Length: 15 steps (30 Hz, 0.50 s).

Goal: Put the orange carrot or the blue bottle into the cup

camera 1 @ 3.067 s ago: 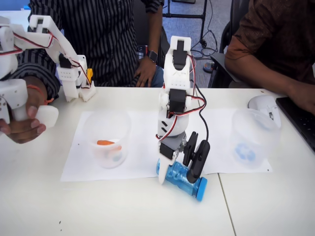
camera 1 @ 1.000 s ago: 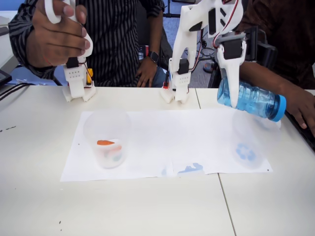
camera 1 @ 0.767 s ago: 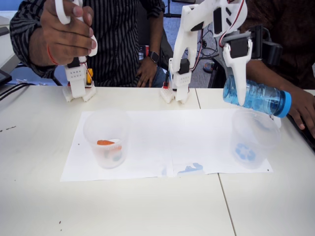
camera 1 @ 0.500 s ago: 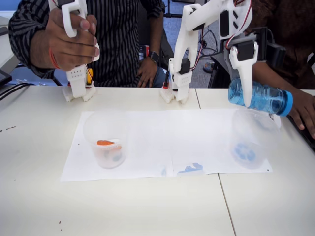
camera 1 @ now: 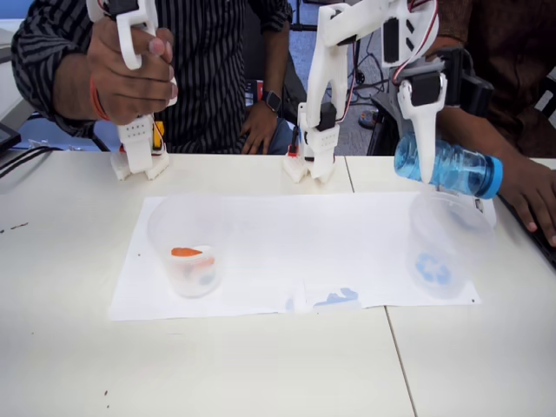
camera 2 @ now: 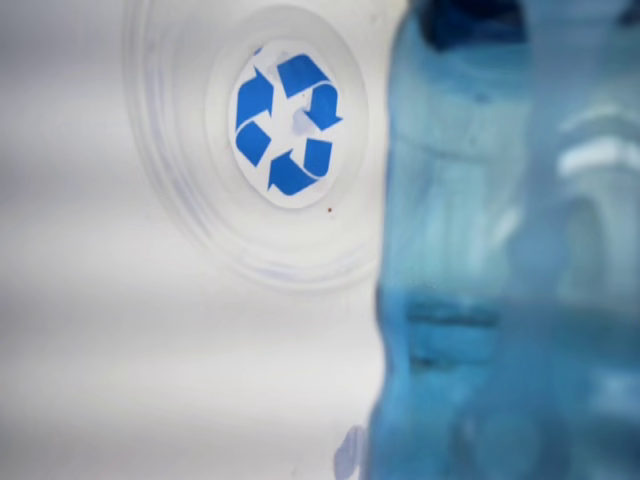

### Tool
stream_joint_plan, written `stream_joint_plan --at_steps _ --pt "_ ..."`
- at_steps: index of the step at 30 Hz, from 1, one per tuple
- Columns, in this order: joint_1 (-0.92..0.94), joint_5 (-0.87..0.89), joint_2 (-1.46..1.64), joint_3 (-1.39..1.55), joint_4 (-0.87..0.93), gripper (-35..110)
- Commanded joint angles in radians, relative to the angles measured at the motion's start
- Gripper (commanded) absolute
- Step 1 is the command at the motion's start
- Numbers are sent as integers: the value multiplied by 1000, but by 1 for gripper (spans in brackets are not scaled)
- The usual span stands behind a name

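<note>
No readable words or numbers. A blue recycling-arrows symbol marks the cup (camera 1: 447, 248), right of frame in the fixed view, upper centre in the wrist view (camera 2: 285, 125).

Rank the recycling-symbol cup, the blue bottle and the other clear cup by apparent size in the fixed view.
1. The cup with the blue recycling symbol and the other clear cup with the orange carrot look about alike; I can't rank them.
2. The blue bottle, held in the jaws, looks smallest, though it hangs tilted.

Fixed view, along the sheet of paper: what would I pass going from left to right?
Clear cup with an orange carrot in it → blue marks on the paper → the cup with the blue recycling symbol, the blue bottle held above it by the gripper.
</note>
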Motion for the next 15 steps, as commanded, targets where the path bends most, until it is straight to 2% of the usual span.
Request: stream_joint_plan --at_steps 1,15 --pt "-23 9 144 11 12 26" --pt "-92 6 140 35 12 26"
